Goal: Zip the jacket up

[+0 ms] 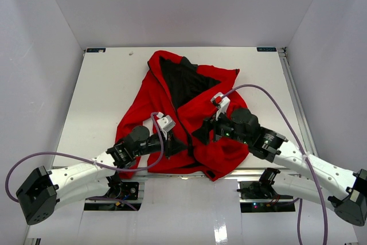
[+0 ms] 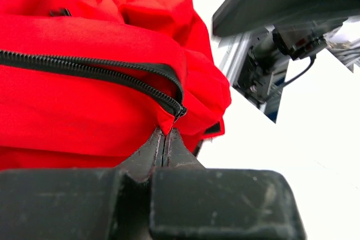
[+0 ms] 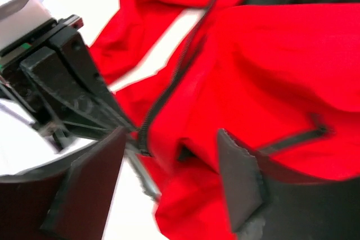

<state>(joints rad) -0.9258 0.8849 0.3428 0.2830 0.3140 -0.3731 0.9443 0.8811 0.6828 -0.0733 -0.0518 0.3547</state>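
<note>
The red jacket lies on the white table, its top open and showing black lining. Its dark front zipper runs down to the near hem. My left gripper is at that hem. In the left wrist view the left gripper is shut on red fabric just below the zipper's bottom end. My right gripper hovers over the lower right panel. In the right wrist view the right gripper is open, with the hem and zipper between its fingers. A pocket zip lies to the right.
The table's near edge with its metal rail lies just below the jacket hem. The right arm's base shows in the left wrist view. The left gripper's body sits close to the right gripper's left finger. White walls enclose the table.
</note>
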